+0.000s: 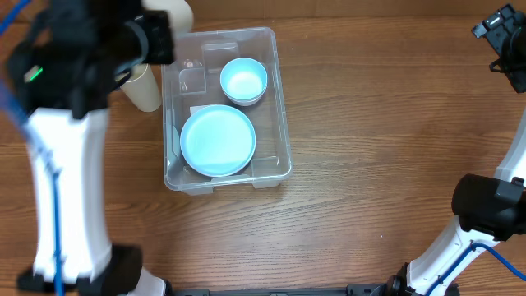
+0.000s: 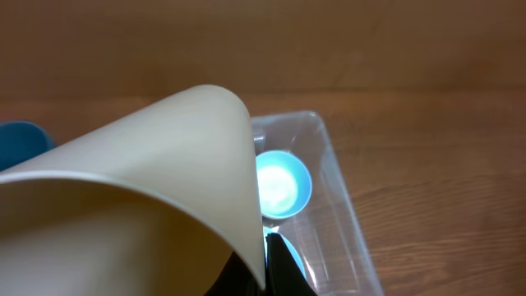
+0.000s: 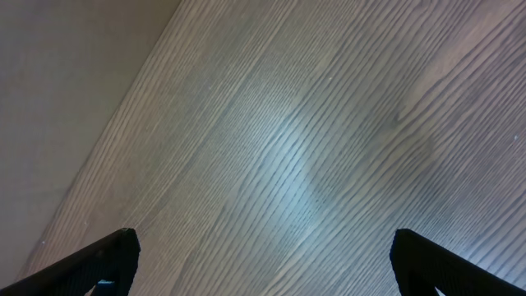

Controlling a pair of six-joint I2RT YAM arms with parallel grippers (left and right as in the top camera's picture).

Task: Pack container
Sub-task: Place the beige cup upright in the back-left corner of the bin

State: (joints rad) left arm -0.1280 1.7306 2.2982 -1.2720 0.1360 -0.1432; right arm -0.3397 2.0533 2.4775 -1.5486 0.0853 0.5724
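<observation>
Cup at the lens: cream cup (image 2: pixel 123 214) fills the near left of the left wrist view, its curved rim close against the camera and hiding much of the scene behind it.
Left tool: left gripper (image 1: pixel 153 43) is clamped on the cream cup; the left wrist view shows one black finger (image 2: pixel 283 267) pressed against the cup wall at the bottom edge.
Task thing: container (image 1: pixel 283 123) sits on the table (image 1: pixel 370 205) a little left of centre, long side running near to far, with the cup just outside its far left corner.
Inside it: light blue plate (image 1: pixel 218 140) lies in the near half, and a light blue bowl (image 1: pixel 243 80) stands upright in the far half, just beside the plate.
Writing: white label (image 1: pixel 200 108) shows on the base to the left between plate and bowl, partly under the plate; its print is too small to read.
Overhead only: both arms, the whole container and the plate's full outline.
Left wrist only: the bowl's lit inside and the container's right wall from a low angle; a dark blue shape (image 2: pixel 20 140) at the left edge cannot be identified.
Right tool: right gripper (image 3: pixel 263 263) has its fingers wide apart over bare wood, holding nothing.
Right side: the right gripper is at the far right edge in the overhead view, well apart from the container.
</observation>
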